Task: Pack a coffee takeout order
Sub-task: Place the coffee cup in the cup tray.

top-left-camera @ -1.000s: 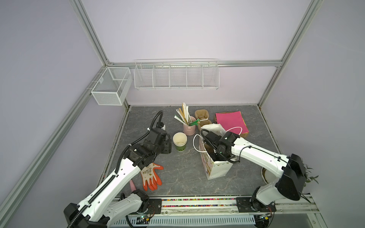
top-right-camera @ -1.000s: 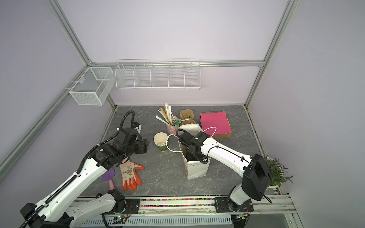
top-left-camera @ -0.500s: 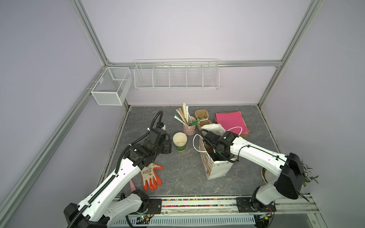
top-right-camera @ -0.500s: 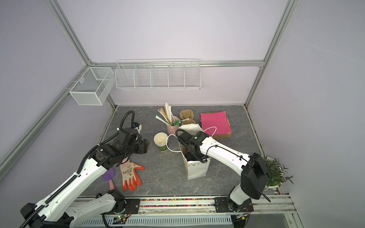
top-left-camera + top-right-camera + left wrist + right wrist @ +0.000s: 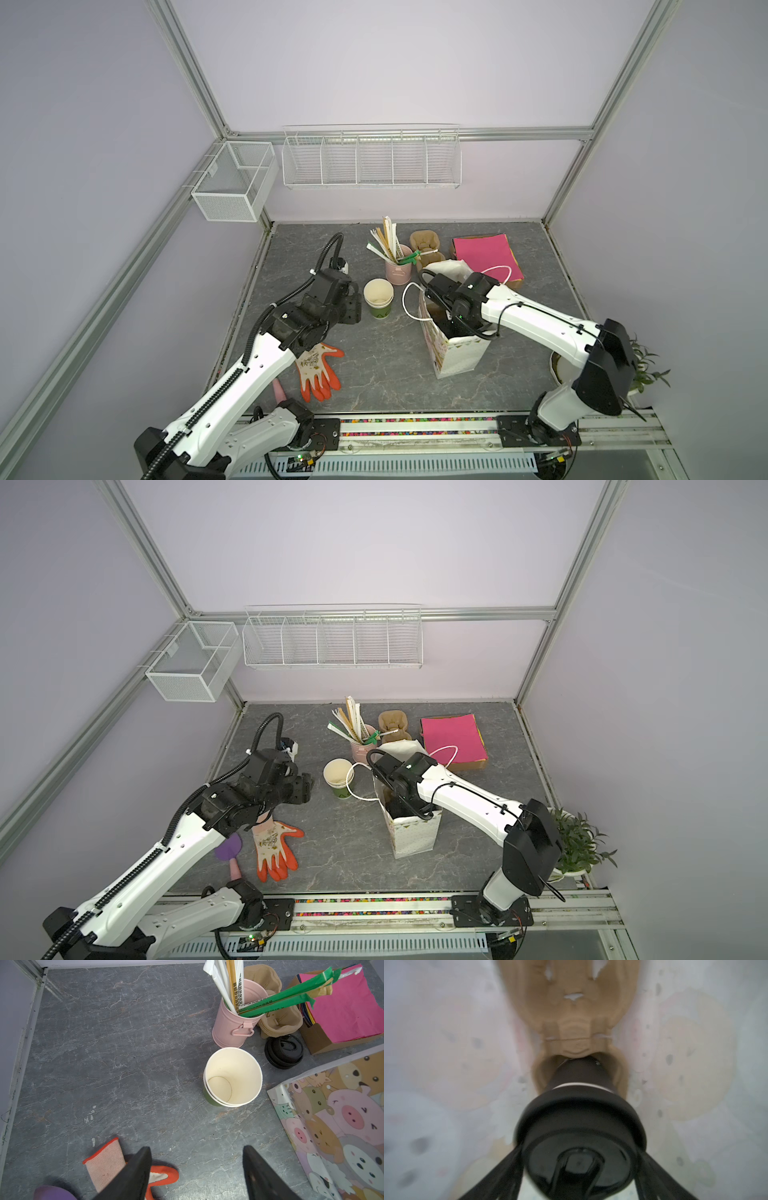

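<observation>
The white animal-print bag (image 5: 457, 357) (image 5: 415, 837) (image 5: 342, 1126) stands open on the table. My right gripper (image 5: 581, 1147) reaches down inside it. Its fingers flank the black lid (image 5: 581, 1122) of a dark cup seated in the brown pulp carrier (image 5: 571, 1012); blur hides whether they touch it. A second carrier (image 5: 424, 245) (image 5: 280, 1020) and the pink sheets (image 5: 486, 253) (image 5: 453, 737) lie at the back. My left gripper (image 5: 196, 1148) (image 5: 353, 307) hovers open and empty beside stacked paper cups (image 5: 378, 297) (image 5: 232, 1076).
A pink bucket (image 5: 398, 270) (image 5: 232, 1028) of stir sticks stands behind the cups. Black lids (image 5: 283, 1051) lie next to it. An orange-and-white glove (image 5: 318, 370) (image 5: 272, 850) lies under the left arm. A potted plant (image 5: 577, 845) sits at the right edge.
</observation>
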Available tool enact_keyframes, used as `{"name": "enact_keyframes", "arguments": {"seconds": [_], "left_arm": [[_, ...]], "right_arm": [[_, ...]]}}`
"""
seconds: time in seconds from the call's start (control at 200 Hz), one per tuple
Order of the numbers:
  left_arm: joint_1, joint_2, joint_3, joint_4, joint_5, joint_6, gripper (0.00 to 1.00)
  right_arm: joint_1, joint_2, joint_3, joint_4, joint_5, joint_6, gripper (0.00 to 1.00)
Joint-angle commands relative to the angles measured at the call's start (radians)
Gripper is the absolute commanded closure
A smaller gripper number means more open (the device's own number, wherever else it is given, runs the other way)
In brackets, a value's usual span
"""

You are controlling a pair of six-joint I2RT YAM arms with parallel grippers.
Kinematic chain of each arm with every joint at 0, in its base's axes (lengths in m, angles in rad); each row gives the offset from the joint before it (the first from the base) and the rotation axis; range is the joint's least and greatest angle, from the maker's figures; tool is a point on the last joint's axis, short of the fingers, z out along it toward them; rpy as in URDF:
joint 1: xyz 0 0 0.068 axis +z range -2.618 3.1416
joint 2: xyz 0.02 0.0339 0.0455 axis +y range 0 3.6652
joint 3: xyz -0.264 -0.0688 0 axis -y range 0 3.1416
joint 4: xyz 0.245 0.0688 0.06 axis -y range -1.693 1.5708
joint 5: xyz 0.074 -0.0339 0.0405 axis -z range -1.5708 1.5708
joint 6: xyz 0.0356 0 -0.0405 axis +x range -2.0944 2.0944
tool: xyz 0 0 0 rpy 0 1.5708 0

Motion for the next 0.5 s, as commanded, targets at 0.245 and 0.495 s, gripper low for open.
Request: {"name": "enact_keyframes", "arguments": {"seconds": [0.245, 0.495], "left_arm": [[0.004, 0.010, -0.005, -0.023, 0.003, 0.008, 0.30], [0.004, 0.011, -0.004, -0.023, 0.003, 0.008, 0.29]], "right_arm": [[0.006, 0.031, -0.015, 0.003, 0.010, -0.013, 0.03], [0.005, 0.015, 0.044, -0.035, 0.028, -0.020, 0.01]]}}
